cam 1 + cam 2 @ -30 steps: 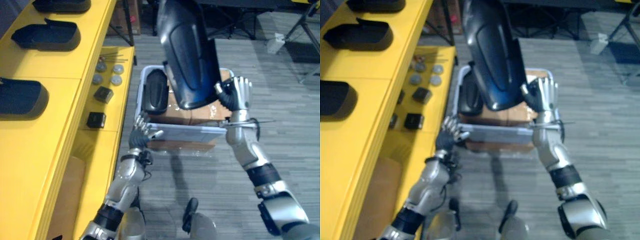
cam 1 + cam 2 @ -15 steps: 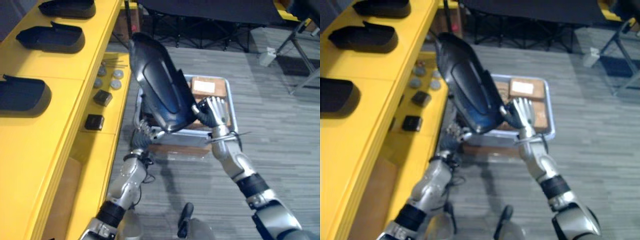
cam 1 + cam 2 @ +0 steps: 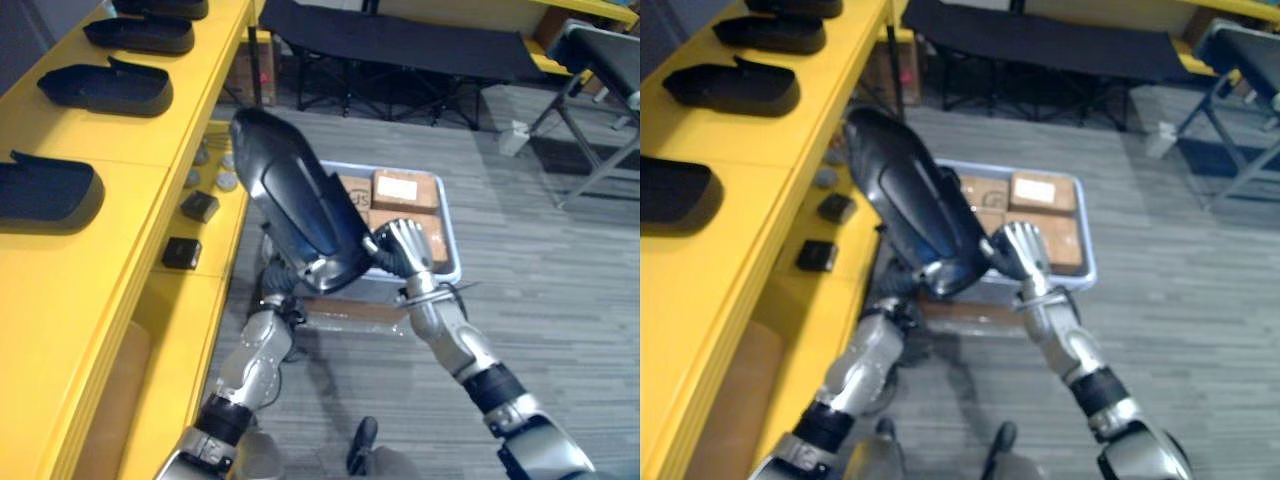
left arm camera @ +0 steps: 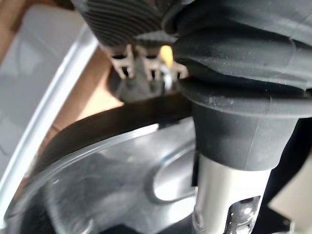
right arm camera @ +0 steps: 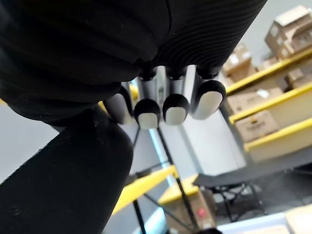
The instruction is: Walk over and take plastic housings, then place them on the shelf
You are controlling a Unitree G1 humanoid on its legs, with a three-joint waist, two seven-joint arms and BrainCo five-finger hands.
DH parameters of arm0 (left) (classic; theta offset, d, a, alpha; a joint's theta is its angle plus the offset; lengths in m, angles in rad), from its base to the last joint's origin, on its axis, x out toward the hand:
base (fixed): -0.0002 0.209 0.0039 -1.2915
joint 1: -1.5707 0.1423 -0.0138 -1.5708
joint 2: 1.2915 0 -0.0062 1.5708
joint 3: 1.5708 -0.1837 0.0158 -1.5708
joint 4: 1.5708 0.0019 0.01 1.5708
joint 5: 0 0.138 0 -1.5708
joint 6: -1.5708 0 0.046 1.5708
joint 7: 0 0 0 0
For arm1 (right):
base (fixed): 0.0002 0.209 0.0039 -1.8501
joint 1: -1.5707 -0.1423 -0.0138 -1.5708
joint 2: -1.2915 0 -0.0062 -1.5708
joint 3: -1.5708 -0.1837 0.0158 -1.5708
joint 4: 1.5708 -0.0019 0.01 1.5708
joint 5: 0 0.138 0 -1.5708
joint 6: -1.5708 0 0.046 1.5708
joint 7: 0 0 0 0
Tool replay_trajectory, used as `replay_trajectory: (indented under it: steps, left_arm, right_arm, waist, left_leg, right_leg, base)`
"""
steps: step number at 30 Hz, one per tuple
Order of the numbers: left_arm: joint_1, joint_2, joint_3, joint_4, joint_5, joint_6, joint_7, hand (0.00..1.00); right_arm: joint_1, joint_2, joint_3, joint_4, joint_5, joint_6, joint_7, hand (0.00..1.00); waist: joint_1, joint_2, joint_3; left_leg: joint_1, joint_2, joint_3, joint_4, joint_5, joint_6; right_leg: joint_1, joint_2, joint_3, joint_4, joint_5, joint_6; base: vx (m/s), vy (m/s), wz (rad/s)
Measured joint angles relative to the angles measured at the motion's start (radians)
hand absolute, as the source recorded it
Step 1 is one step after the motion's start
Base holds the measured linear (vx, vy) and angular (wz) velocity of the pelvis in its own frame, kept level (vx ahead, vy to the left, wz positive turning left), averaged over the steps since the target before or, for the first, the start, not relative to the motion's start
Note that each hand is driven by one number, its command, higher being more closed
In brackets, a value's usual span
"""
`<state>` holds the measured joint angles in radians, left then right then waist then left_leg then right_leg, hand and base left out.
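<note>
Both eye views, taken as one scene. Saw a yellow shelf [image 3: 90,260] running down the whole left edge, with four dark housings on top: one cut off at the left edge [image 3: 45,190], two above it [image 3: 105,88], one in the upper left corner [image 3: 145,33]. Found open grey floor [image 3: 560,300] across the right half, closed off along the top by a black folding frame [image 3: 400,45]. Saw the held housing [image 3: 298,212] at centre frame, tilted, with its upper end close to the shelf edge and its lower end in front of a grey bin [image 3: 452,262] of cardboard boxes [image 3: 405,190]. Saw the right hand [image 3: 403,245] clamped on that lower end. Made out the left hand [image 3: 273,285] just below the housing, its digits hidden behind the shell; could not tell how they were set. Noted two small black blocks [image 3: 181,253] on the lower yellow ledge.

Left wrist view: saw only short finger roots, lost behind a dark curved edge, with a glossy surface beyond.

Right wrist view: saw the fingers [image 5: 170,108] curled in and packed side by side above a dark rounded bulk, too close to identify. Glimpsed yellow racking [image 5: 273,122] with boxes at the right.
</note>
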<state>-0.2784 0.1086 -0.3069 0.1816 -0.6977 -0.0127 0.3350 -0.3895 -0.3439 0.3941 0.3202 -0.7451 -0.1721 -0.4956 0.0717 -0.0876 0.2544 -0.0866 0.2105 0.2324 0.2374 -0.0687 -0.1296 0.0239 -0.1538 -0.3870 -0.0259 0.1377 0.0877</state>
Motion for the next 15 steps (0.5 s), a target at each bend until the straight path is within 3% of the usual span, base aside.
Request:
replay_trajectory:
  steps: [1,11,15]
  left_arm:
    - [0.000,0.000,0.005,0.002,0.000,0.000,0.004,1.00]
    - [0.001,0.000,0.031,0.040,-0.094,-0.008,-0.010,1.00]
    - [0.001,-0.001,0.043,0.067,-0.143,-0.009,-0.047,1.00]
  right_arm:
    - [0.007,0.000,0.002,-0.002,-0.001,-0.008,0.000,1.00]
    - [0.076,0.007,0.000,-0.041,-0.005,-0.029,0.012,1.00]
    - [0.106,0.013,0.005,-0.076,-0.006,-0.061,0.009,1.00]
  waist:
    - [-0.001,0.000,0.000]
    - [0.000,-0.014,-0.009]
    - [-0.001,-0.020,-0.015]
  left_leg:
    - [0.000,0.001,0.001,0.000,0.000,0.000]
    - [0.016,0.005,0.012,0.000,-0.004,-0.006]
    - [0.017,0.011,0.018,0.002,-0.010,-0.009]
  right_leg:
    - [0.000,0.001,0.001,-0.002,0.000,0.000]
    - [0.012,0.012,0.006,-0.014,0.002,0.001]
    - [0.012,0.015,0.011,-0.017,0.002,0.000]
  base:
    - [0.00,0.000,0.00]
    - [0.00,0.005,-0.01]
    - [-0.01,0.020,-0.05]
